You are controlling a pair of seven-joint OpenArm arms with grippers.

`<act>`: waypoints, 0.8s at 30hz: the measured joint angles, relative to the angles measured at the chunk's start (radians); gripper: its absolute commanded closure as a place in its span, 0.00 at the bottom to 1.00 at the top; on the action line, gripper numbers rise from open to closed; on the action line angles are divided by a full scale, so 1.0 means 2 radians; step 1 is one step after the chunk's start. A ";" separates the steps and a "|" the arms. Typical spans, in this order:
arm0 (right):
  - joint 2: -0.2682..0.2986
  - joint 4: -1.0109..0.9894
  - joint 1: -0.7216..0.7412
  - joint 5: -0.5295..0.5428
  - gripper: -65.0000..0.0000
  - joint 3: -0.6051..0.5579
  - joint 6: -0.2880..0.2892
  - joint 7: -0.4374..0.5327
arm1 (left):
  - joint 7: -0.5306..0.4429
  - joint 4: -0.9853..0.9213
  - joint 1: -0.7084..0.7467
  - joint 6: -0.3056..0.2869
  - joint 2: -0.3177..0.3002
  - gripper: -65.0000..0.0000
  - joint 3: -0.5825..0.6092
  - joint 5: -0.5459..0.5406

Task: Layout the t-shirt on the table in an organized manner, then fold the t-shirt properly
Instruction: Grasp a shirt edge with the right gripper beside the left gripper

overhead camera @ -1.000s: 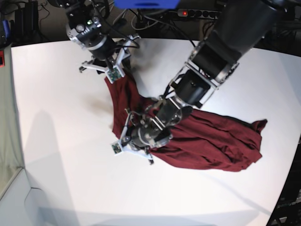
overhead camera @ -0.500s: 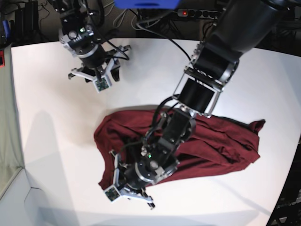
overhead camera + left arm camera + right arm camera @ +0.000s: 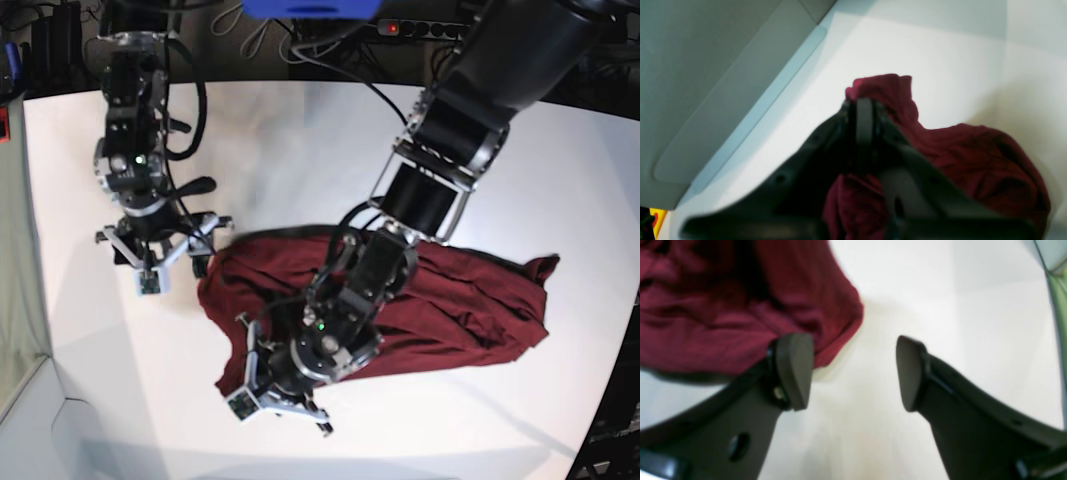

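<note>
A: Starting at the left edge of the table, what's there?

B: The right gripper. It hangs above the white top, between the left edge and the shirt, with nothing in it. In the right wrist view the right gripper has its jaws spread wide; bare table shows between them.

A: And the shirt relative to it?

B: Just beside it. In that wrist view the shirt has its rounded edge beside and partly behind one finger; whether they touch I can't tell. None of the cloth lies between the jaws.

A: Moving right?

B: The shirt lies crumpled across the middle of the table, stretching toward the right edge, where a pointed corner of cloth sticks up. Its left part bunches into a lump toward the near edge.

A: The left gripper?

B: The left gripper sits at that near-left lump, its arm reaching down over the shirt from the far right corner. In the left wrist view the left gripper is pinched tight on a fold of the shirt; a tuft sticks out past the tips, and more cloth trails off to one side and under the fingers. The view is blurred, so finer detail is lost.
</note>
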 measured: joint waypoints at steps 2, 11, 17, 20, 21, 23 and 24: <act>-0.001 -0.036 0.020 0.000 0.40 0.005 0.000 0.000 | 0.004 0.000 0.006 0.000 -0.001 1.00 0.000 0.000; -0.003 -0.216 0.128 0.001 0.39 0.005 0.000 0.000 | 0.000 0.003 0.005 0.000 0.001 1.00 -0.001 0.000; -0.007 -0.265 0.158 0.003 0.39 0.005 0.000 0.002 | 0.002 0.003 0.006 0.000 0.002 1.00 -0.001 0.000; -0.010 -0.288 0.161 0.002 0.39 0.004 0.000 0.006 | 0.002 0.003 0.006 0.000 0.002 1.00 -0.001 0.000; -0.011 -0.291 0.162 0.003 0.39 0.005 0.000 0.010 | 0.002 0.003 0.006 0.000 0.002 1.00 -0.001 0.000; -0.008 -0.294 0.163 0.002 0.39 0.006 0.000 0.008 | 0.002 0.003 0.006 0.000 0.002 1.00 -0.001 0.000; -0.008 -0.294 0.163 0.002 0.39 0.006 0.000 0.008 | 0.002 0.003 0.006 0.000 0.002 1.00 -0.001 0.000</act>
